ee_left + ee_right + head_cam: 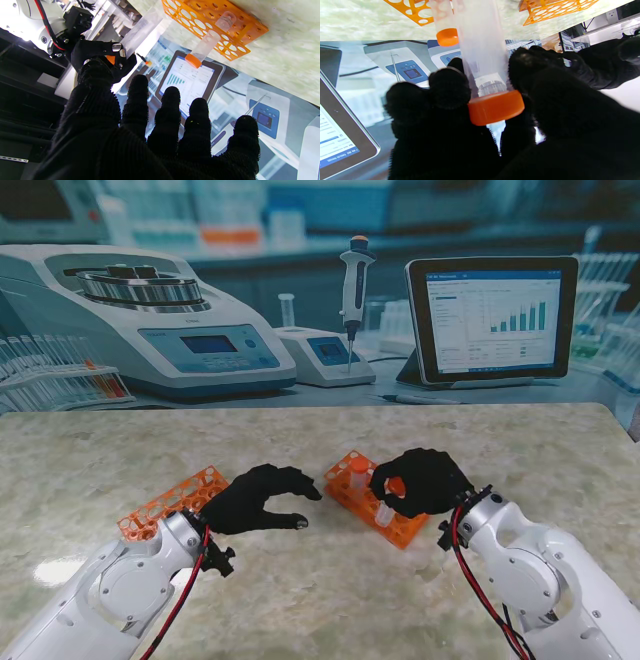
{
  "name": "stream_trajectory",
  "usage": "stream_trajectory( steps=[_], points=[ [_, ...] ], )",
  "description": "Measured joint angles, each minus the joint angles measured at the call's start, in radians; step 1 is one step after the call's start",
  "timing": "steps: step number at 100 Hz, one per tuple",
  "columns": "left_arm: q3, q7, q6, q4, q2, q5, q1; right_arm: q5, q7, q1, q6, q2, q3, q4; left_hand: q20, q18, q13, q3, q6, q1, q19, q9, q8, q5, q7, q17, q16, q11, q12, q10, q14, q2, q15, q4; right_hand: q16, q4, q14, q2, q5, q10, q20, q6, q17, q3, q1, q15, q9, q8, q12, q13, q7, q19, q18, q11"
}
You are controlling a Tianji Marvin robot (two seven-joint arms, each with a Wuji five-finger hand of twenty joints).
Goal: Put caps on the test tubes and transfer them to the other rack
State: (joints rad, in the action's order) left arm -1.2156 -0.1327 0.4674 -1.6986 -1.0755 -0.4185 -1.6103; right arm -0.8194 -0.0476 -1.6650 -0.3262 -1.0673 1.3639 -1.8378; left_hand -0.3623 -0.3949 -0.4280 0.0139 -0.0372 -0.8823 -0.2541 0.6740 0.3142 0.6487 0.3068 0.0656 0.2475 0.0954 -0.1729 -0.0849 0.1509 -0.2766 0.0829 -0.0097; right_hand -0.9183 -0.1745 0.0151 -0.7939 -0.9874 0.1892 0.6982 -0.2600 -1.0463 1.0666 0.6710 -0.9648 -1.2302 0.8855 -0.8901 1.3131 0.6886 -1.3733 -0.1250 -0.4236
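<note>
The right hand (425, 480) was clamped on a capped tube (482, 55) above the right rack (375, 498). The left hand (262, 498) was open w/ nothing, beside the left rack (170, 502). Risk: tube slips, as only fingertips pinch near the cap (496, 107).

Surface (330, 600): pale marbled stone top w/ rounded far corners. Two orange racks rest directly on it. Left rack (172, 502) at approx. 8 o'clock from centre, long axis diagonal. Right rack (352, 483) just past centre toward 4 o'clock, also diagonal. Racks apart, not touching. Bright glare patch (58, 570) at 8 o'clock, near front edge.
</note>
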Motion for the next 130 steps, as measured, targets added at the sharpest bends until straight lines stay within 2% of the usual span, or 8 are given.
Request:
stream_trajectory(
  steps=[50,104,130],
  points=[
    [-0.006,0.002,0.000,0.000,0.000,-0.002,-0.001,0.026,0.034,0.085,0.054,-0.002,-0.064,0.128,0.000,0.000,0.000,0.000,0.000,0.000,0.008,0.000,0.000,0.000,0.000,0.000,0.000,0.000,0.000,0.000,0.000,0.000,0.000,0.000,0.000,0.000,0.001,0.000,0.000,0.000,0.001,0.000,0.000,0.000,0.000,0.000,0.000,0.000,0.000,0.000,0.000,0.000,-0.001,0.000],
    [-0.005,0.002,-0.001,0.001,0.000,-0.002,-0.001,0.026,0.036,0.110,0.078,-0.004,-0.083,0.174,0.000,0.000,0.000,0.000,0.000,0.000,0.008,0.000,0.000,0.000,0.000,0.000,0.000,0.000,0.000,0.000,0.000,0.000,0.000,0.000,0.000,0.000,0.002,0.000,0.000,0.000,0.003,0.000,0.000,0.000,0.000,0.000,0.000,0.000,0.000,0.000,0.000,0.000,-0.001,0.000],
    [-0.005,0.002,-0.001,0.001,0.000,-0.002,0.000,0.028,0.050,0.149,0.090,-0.006,-0.105,0.219,0.000,0.000,0.000,0.000,0.000,0.000,0.009,0.000,0.000,0.000,0.000,0.000,0.000,0.000,0.000,0.000,0.000,0.000,0.000,0.000,0.000,0.000,0.003,0.000,0.000,0.000,0.011,0.000,0.000,0.004,-0.001,0.000,0.000,0.000,-0.002,0.000,0.000,0.001,-0.003,-0.009]
  ],
)
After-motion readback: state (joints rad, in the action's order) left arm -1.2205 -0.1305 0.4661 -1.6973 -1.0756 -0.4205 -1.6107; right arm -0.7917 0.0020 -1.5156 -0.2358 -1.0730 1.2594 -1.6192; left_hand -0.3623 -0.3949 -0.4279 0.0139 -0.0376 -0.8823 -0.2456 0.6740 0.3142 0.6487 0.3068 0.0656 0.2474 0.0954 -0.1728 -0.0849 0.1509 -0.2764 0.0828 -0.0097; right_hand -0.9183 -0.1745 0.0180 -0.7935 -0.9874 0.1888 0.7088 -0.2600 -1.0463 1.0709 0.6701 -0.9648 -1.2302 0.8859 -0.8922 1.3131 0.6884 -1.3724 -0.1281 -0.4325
